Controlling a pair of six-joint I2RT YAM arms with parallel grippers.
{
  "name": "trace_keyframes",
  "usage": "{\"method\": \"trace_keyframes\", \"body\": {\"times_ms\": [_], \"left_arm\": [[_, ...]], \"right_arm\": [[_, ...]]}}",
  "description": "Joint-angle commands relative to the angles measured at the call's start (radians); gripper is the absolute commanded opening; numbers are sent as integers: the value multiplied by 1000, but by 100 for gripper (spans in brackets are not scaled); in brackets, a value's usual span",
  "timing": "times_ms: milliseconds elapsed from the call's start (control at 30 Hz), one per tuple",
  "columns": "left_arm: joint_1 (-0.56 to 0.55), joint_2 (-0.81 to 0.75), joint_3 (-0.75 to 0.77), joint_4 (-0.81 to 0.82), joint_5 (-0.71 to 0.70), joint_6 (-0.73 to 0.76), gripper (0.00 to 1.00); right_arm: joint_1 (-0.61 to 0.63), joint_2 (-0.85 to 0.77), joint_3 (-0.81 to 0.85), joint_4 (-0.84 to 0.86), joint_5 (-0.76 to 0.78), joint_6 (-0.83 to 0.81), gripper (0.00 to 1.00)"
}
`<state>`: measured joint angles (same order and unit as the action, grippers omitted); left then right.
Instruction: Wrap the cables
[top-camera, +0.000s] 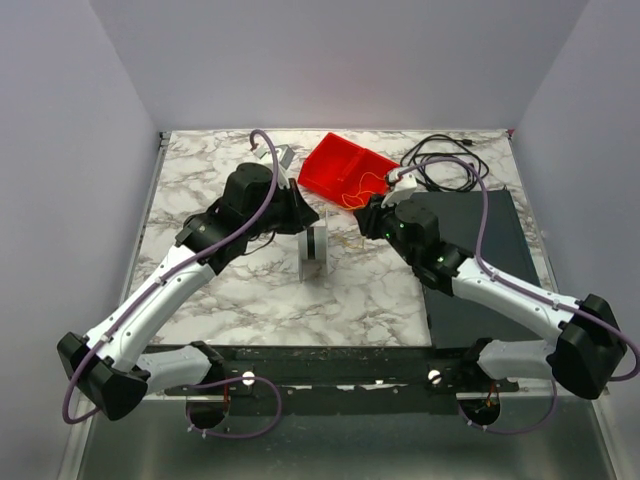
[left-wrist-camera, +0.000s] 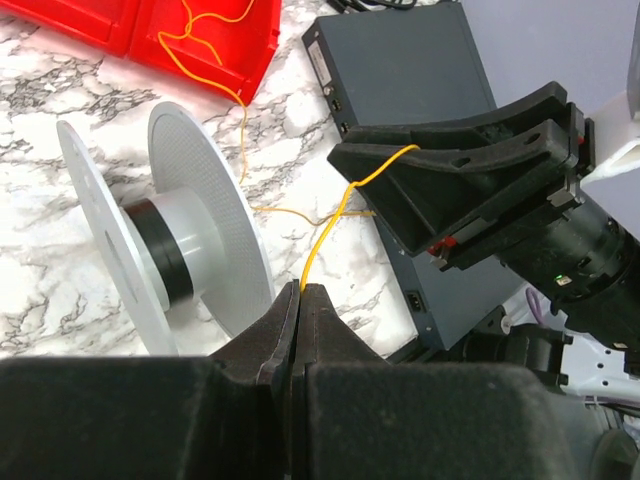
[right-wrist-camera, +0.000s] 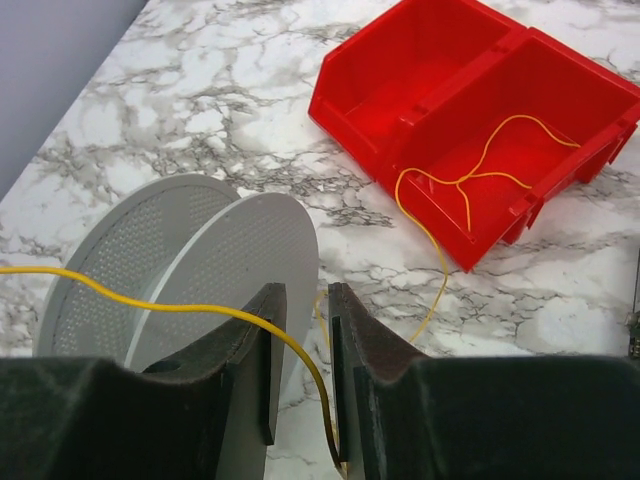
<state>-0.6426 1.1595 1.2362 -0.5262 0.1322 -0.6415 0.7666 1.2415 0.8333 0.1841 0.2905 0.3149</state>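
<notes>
Left wrist view: the left gripper (left-wrist-camera: 300, 297) has its jaws pressed together on the wire (left-wrist-camera: 322, 238), which rises from the pinch as a loosely curving yellow strand and bends over one finger of the right gripper (left-wrist-camera: 420, 165) just beyond. A second, slacker run of the same wire trails across the marble table (left-wrist-camera: 60, 120) between the two grippers and climbs towards the bin (left-wrist-camera: 210, 40).

On the right wrist camera, the right gripper's jaws stand slightly apart. The wire passes through the gap, lying against the inner face of one finger (right-wrist-camera: 345, 350) without being squeezed.

Just beside both grippers, the spool (top-camera: 313, 250) stands on its rims on the table, grey flanges upright, with a dark band round its core. No wire shows on it.

Past the spool sits the red bin, split into two compartments. The wire's loose loops lie in one of them, then spill over the bin's wall onto the marble.

Right of the grippers lies a dark box (top-camera: 480, 235), and a black cord (top-camera: 445, 170) is coiled at the table's far edge.
</notes>
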Motion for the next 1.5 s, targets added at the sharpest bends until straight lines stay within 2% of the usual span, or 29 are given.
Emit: {"method": "trace_keyframes", "body": {"times_ms": [0, 67, 167, 300, 467, 600, 800, 1000, 1133, 1467], "left_arm": [[5, -36, -49, 17, -23, -14, 0], [5, -39, -68, 25, -5, -18, 0], [3, -36, -108, 44, 44, -18, 0], [-9, -41, -158, 52, 68, 2, 0], [-12, -55, -174, 38, 56, 30, 25], [-11, -68, -170, 32, 49, 40, 37], [-11, -106, -169, 2, 9, 57, 40], [0, -166, -162, -53, -105, 90, 45], [11, -161, -167, -51, -120, 107, 48], [31, -153, -160, -42, -155, 140, 49]], "right_arm": [[3, 25, 43, -30, 51, 14, 30], [3, 32, 61, -42, 41, 16, 23], [3, 52, 108, -86, 45, 16, 1], [9, 78, 182, -146, 19, -31, 1], [35, 107, 231, -175, -35, -142, 1], [47, 145, 276, -234, -89, -177, 1], [81, 166, 308, -273, -153, -207, 1], [86, 114, 357, -329, -206, -213, 1], [87, 76, 402, -370, -330, -215, 1], [87, 90, 495, -494, -547, -205, 1]]}}
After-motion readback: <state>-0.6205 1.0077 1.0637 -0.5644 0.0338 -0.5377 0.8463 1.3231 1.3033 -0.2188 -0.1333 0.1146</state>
